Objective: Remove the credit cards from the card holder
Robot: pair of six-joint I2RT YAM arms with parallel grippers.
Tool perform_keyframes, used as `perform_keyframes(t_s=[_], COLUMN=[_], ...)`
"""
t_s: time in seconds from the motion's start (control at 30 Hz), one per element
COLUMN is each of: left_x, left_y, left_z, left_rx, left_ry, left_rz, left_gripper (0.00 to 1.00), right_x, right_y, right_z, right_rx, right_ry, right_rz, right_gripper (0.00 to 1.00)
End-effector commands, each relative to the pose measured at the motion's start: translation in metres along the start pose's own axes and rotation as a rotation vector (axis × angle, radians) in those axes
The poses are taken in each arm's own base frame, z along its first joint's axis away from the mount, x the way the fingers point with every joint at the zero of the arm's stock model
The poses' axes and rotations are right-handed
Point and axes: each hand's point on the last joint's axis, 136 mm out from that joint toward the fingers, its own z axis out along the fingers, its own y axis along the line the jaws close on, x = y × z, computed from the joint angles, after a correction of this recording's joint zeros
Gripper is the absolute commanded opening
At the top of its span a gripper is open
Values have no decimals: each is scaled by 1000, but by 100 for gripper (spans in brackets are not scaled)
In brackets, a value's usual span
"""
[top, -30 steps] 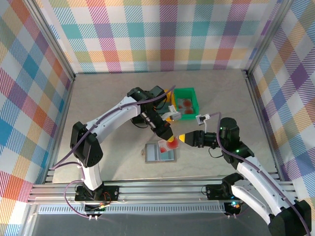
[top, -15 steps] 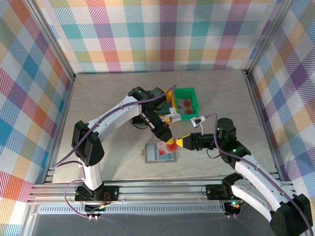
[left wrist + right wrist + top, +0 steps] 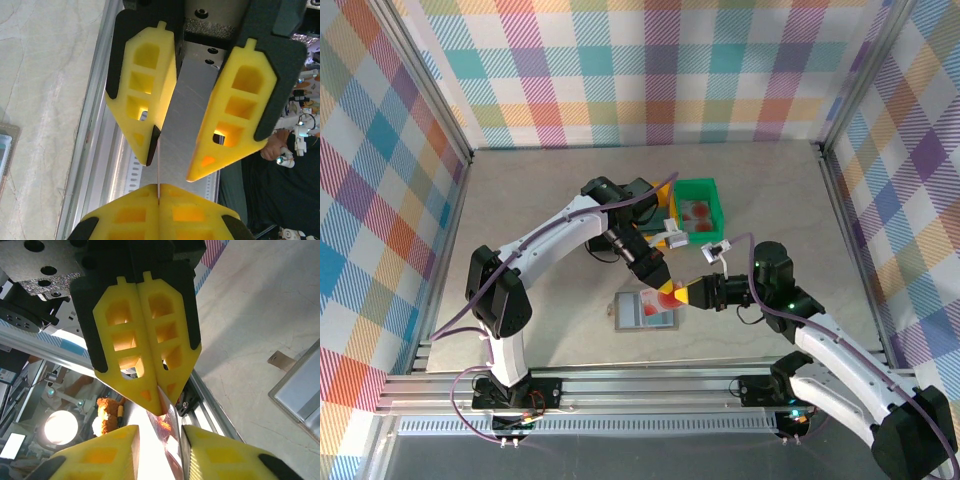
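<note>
**2 tools meet on 1 card above the holder**

The card holder (image 3: 635,312) lies open and flat on the counter (image 3: 530,200). Over the holder's far right corner, the left tool (image 3: 663,287) is clenched on a reddish credit card (image 3: 167,432), which is held on edge, clear of the holder. From the holder's right side, the right tool (image 3: 678,294) meets it tip to tip. Its jaws are parted, with 1 finger on each side of the card's free end, not clamped. Beyond the holder and farther right sits a green tray (image 3: 695,183).
</note>
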Motion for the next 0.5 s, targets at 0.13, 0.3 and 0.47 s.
perform_keyframes(t_s=[0.13,0.3,0.47], left_x=[1,1,1], left_y=[-18,-22,-31], left_z=[-13,-15,-20], left_rx=[16,19,13], left_ry=[-37,-42,-60], left_rz=[54,65,99], left_gripper=[0,0,1], right_x=[6,7,5], right_y=[11,12,11], right_z=[3,4,4], right_rx=[-59,-63,-46], right_ry=[35,41,28], right_rz=[-57,-59,-61], right_gripper=[16,0,0])
